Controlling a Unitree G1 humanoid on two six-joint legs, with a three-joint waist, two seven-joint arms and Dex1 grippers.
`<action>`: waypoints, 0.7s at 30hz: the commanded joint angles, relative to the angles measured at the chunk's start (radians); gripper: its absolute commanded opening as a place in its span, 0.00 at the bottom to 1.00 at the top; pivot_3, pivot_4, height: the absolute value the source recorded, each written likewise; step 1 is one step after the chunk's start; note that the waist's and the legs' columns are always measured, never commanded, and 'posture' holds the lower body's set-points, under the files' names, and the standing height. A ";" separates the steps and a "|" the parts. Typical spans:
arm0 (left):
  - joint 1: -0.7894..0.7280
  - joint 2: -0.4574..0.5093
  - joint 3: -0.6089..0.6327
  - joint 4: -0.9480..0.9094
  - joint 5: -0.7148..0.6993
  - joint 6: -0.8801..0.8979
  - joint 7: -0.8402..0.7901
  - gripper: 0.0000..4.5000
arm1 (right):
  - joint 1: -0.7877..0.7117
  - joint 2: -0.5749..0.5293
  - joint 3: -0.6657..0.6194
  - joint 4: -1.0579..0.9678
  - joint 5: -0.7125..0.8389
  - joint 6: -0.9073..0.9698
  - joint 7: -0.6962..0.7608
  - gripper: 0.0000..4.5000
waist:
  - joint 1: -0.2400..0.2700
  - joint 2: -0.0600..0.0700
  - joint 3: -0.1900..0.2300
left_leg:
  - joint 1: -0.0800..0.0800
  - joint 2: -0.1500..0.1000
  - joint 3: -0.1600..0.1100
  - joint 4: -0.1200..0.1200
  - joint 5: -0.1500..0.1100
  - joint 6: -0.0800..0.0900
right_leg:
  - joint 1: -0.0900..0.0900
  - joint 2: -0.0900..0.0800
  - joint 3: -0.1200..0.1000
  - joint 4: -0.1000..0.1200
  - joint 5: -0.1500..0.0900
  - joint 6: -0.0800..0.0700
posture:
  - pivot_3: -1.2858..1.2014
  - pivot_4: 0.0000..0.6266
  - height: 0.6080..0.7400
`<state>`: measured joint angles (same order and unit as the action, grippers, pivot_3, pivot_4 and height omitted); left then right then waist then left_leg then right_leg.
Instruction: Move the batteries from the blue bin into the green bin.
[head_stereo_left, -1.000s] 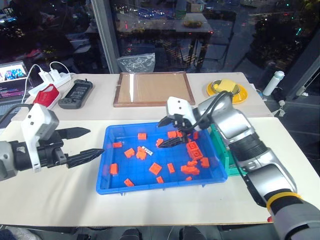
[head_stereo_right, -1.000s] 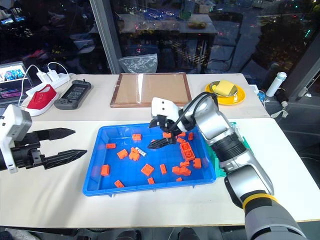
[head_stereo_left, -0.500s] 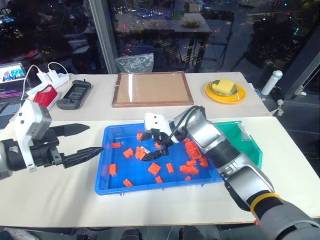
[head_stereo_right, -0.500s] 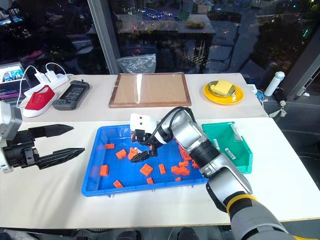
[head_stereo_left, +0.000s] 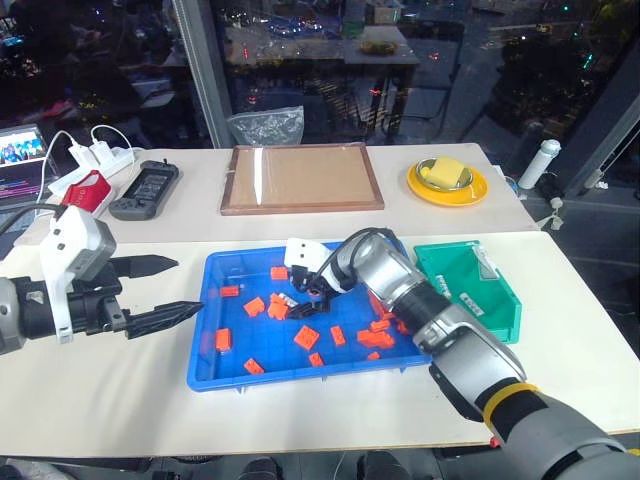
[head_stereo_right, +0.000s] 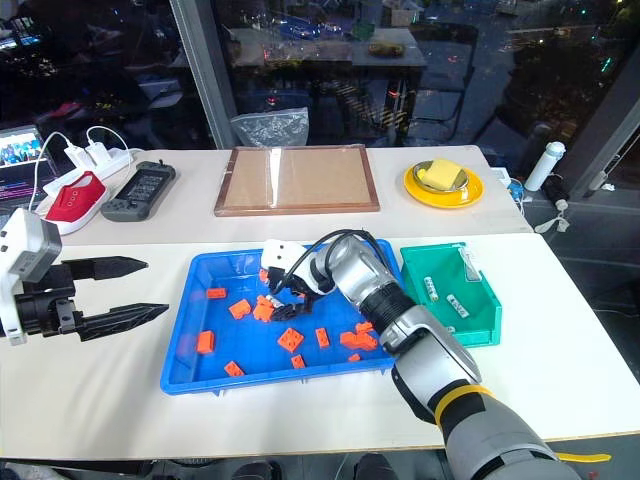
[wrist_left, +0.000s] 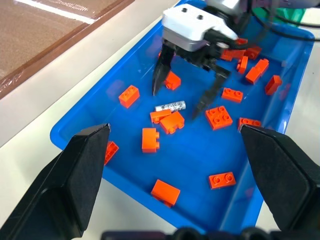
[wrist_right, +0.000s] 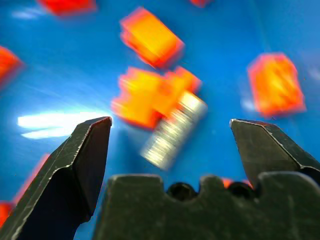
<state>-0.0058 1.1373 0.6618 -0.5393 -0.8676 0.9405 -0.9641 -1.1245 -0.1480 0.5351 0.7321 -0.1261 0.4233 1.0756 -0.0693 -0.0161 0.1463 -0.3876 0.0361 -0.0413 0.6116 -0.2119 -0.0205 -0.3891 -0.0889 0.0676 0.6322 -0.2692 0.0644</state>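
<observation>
One battery (wrist_left: 170, 106) lay on the blue bin (head_stereo_left: 210, 375) floor among orange blocks (wrist_left: 171, 122) (touching one). Right gripper (wrist_left: 182, 93) hung just above it, jaws wide, straddling it, not gripping. Green bin (head_stereo_right: 478, 335) sat beside the blue bin's right end. Left gripper (head_stereo_left: 165, 289) hovered off the left rim, jaws wide, empty.
</observation>
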 joint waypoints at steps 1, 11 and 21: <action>0.001 0.025 0.000 -0.005 0.015 -0.014 -0.017 1.00 | -0.023 0.028 0.002 0.058 -0.033 -0.062 -0.009 0.87 | -0.001 0.000 0.000 | 0.000 0.000 0.000 0.000 0.000 0.000 | 0.000 0.000 0.000 0.000 0.000 0.000 | 0.52 0.24 0.97; 0.001 0.034 -0.020 -0.013 0.024 -0.019 -0.027 1.00 | -0.017 0.068 -0.029 0.133 -0.050 -0.073 -0.050 0.34 | -0.003 0.000 0.000 | 0.003 0.000 0.000 -0.002 0.000 0.000 | 0.001 0.000 0.000 0.001 0.000 0.000 | 0.52 0.24 0.97; -0.024 0.038 -0.051 -0.004 0.020 -0.021 -0.040 1.00 | 0.002 -0.047 -0.115 -0.097 0.013 -0.003 0.061 0.06 | -0.001 0.000 0.000 | 0.001 0.000 0.000 -0.002 0.000 0.000 | 0.001 0.000 0.000 0.001 0.000 0.000 | 0.52 0.24 0.97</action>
<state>-0.0092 1.1540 0.6045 -0.5392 -0.8468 0.9362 -0.9966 -1.1074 -0.1706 0.4786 0.7427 -0.1636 0.3845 1.0976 -0.0700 -0.0161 0.1463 -0.3870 0.0363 -0.0416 0.6103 -0.2120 -0.0207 -0.3887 -0.0887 0.0676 0.6328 -0.2692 0.0644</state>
